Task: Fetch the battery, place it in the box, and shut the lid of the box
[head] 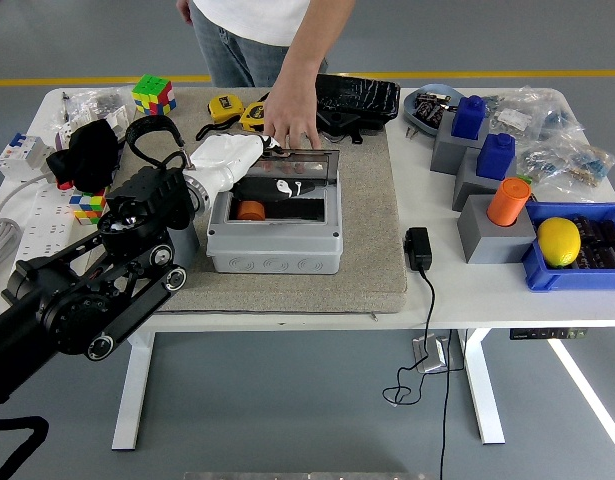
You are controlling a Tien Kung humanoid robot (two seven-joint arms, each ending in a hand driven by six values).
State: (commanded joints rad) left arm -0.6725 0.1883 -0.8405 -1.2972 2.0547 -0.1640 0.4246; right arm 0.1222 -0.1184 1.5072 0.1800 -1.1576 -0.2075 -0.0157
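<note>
Closing the lid (305, 172) is where this could go wrong: it stands half-raised over the box (275, 236), and a person's hand (290, 118) presses its far edge, so pushing down now could trap those fingers. The left hand (249, 165), white fingers curled at the lid's left end, holds nothing I can tell. The orange battery (251, 210) lies inside the box, just below that hand, at the box's left end.

**No legible text**

Nothing can be read anywhere. The box (275, 238) by the left hand (227, 160) bears no readable label; the tape measures (239, 108) beyond it show markings too small to make out.
</note>
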